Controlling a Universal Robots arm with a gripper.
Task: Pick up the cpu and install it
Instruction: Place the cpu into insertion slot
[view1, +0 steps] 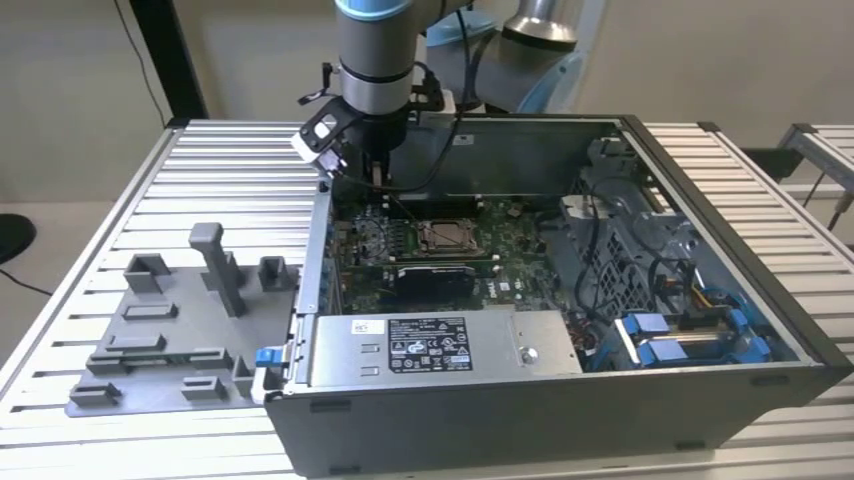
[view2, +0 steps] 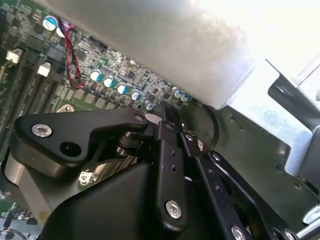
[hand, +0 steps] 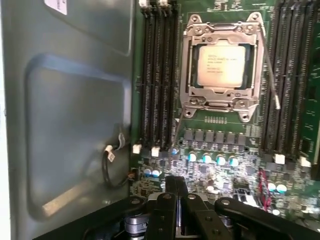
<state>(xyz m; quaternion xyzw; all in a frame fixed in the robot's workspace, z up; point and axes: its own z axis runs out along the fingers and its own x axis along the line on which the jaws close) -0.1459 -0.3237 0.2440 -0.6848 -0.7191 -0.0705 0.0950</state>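
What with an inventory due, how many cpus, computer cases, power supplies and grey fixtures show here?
cpu: 1
computer case: 1
power supply: 1
grey fixture: 1
Total: 4

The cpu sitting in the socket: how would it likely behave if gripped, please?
The cpu is a thin flat square with a metal top, so probably stiff and light. That smooth top may be slippery. It lies low inside the socket frame, so its edges likely offer little to grip.
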